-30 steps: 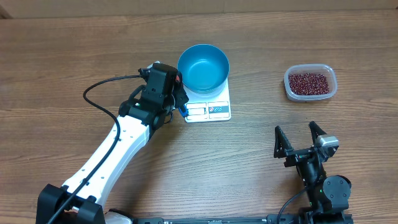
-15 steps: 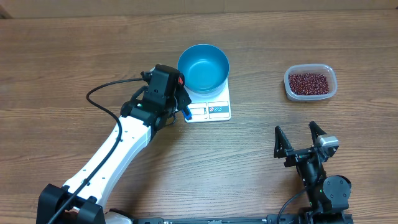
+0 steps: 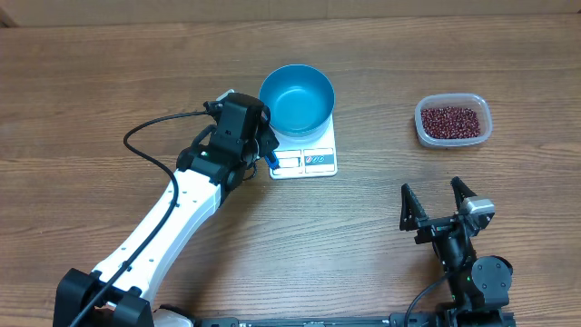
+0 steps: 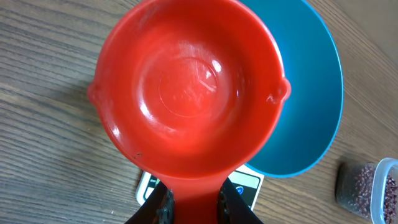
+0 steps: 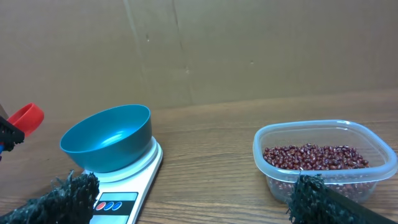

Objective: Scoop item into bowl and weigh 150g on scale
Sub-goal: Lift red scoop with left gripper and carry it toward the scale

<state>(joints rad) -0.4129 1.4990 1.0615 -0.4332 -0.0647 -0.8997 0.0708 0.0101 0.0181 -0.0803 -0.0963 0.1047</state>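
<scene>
On a wooden table (image 3: pixel 82 82), the white left arm (image 3: pixel 172 218) reaches from the near left corner toward the middle. The left gripper (image 4: pixel 194 210) is clamped on the handle of a red scoop (image 4: pixel 186 87), which is empty and faces up. Compared with a second ago, this gripper has moved slightly to the right, closer to the scale. The scoop is now just beside the left rim of the bowl (image 3: pixel 297 98).

The bright blue bowl is empty and sits on the far end of the white scale (image 3: pixel 307 160). Neither has moved.

To the right, well apart from the scale, a clear plastic tub (image 3: pixel 422 127) holds the dark red-brown beans (image 3: pixel 451 119). None of the beans are in the bowl.

At the near right edge, the right gripper (image 3: pixel 438 205) has its fingers spread wide and holds nothing. Its position matches the earlier picture.
</scene>
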